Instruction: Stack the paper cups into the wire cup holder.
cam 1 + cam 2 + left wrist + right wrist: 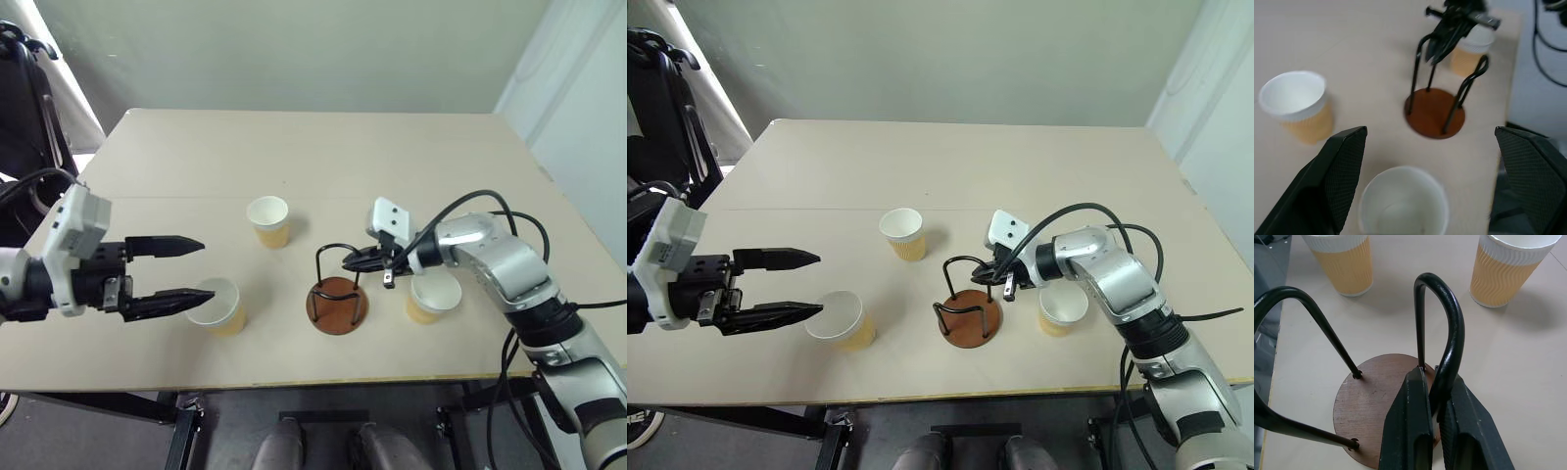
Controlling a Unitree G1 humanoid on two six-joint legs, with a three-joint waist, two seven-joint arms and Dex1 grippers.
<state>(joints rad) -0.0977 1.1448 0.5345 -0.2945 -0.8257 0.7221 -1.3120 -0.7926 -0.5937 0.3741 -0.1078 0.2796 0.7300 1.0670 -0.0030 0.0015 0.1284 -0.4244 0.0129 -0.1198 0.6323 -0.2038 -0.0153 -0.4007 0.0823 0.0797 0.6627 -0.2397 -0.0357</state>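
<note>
Three ribbed tan paper cups stand upright on the table: one at the middle, one near the front left, one to the right of the holder. The wire cup holder, a reddish-brown disc with two black wire loops, stands between them and holds no cup. My right gripper is shut on one wire loop, pinching it between its fingers. My left gripper is open, level, its lower finger just over the rim of the front-left cup, not gripping it.
The beige table runs wide behind the cups; its front edge lies close below the holder. A black chair-like frame stands off the table's left back corner. Black cables loop over my right arm.
</note>
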